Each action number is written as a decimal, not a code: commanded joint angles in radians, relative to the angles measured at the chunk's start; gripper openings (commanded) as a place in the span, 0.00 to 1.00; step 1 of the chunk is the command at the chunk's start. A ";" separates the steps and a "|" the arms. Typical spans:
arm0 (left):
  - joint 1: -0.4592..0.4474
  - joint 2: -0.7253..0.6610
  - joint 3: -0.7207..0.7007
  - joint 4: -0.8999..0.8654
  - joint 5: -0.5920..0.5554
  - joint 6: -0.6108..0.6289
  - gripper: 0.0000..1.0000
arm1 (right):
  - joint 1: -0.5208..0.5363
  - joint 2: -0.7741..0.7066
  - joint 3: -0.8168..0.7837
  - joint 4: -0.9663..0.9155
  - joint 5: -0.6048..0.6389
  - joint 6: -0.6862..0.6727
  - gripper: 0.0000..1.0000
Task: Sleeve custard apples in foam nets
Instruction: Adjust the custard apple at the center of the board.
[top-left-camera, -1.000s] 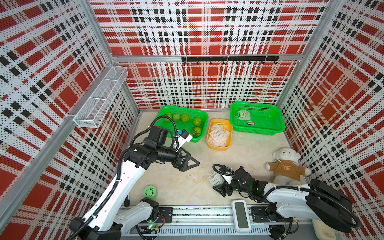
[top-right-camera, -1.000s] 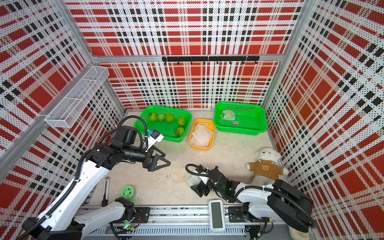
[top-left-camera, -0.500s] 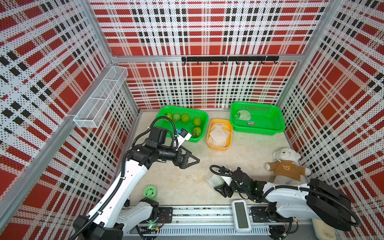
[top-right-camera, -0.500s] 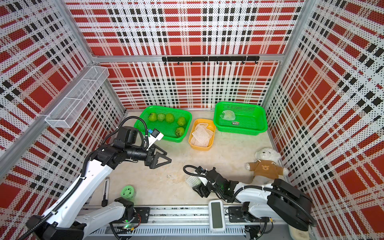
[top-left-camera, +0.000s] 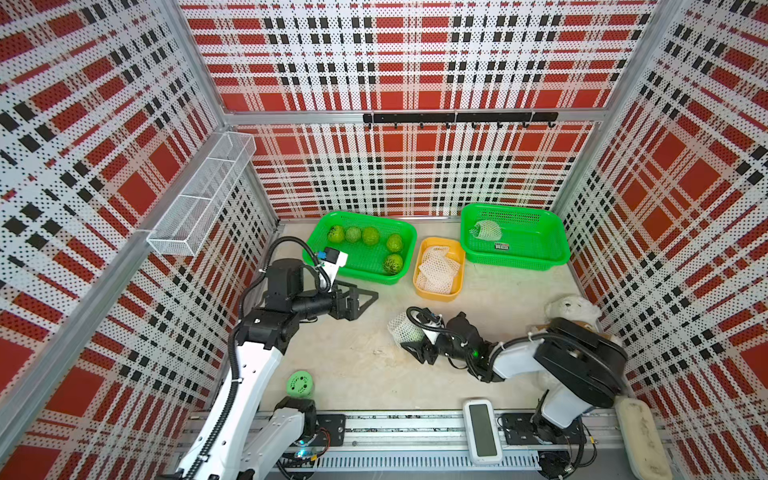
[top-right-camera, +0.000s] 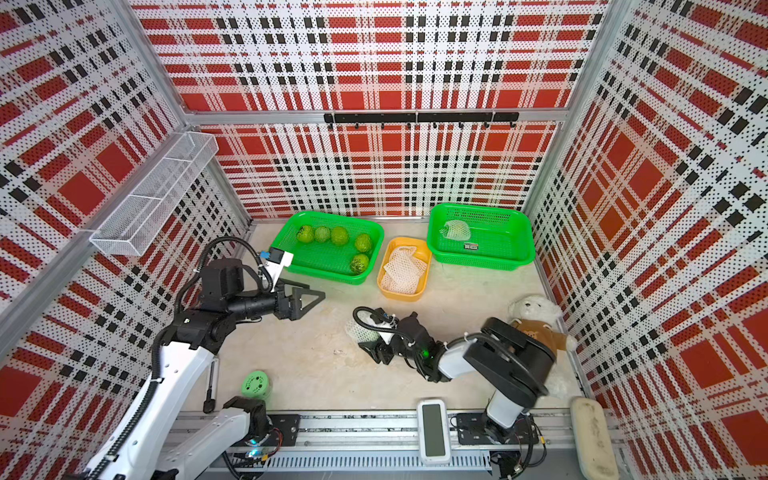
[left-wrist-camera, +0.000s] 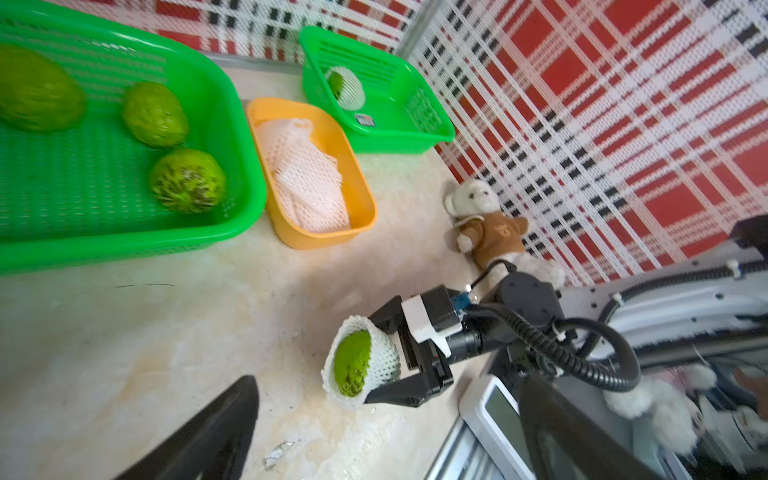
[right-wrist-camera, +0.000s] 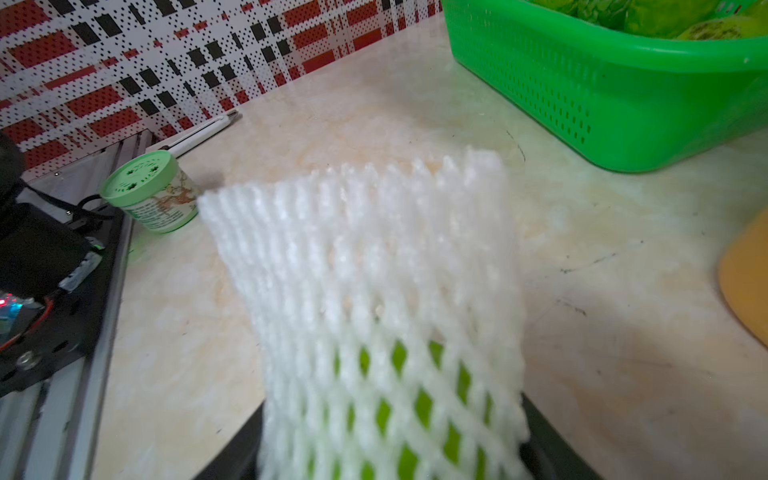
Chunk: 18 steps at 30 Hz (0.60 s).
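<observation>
Right fingers clamp 1 custard apple. Its foam net, lower centre in a top view, looks soft and slippy, so I'd squeeze the fruit's middle. Left fingers are apart.

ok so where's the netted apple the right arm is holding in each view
top view: netted apple mid-table, nearer than the yellow tray
top view: same spot
left wrist: netted apple held in the right end effector
right wrist: close up, green pot behind it
shared landmark: green basket of loose apples
</observation>
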 joint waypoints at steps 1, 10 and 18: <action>0.035 -0.015 -0.020 0.075 -0.011 -0.056 0.99 | -0.003 0.123 0.004 0.325 -0.032 0.000 0.66; 0.040 -0.009 -0.026 0.105 0.005 -0.078 0.99 | 0.019 0.111 -0.054 0.180 0.063 -0.046 0.86; 0.038 0.008 -0.033 0.137 0.018 -0.096 0.99 | 0.024 -0.016 -0.083 0.014 0.083 -0.100 0.98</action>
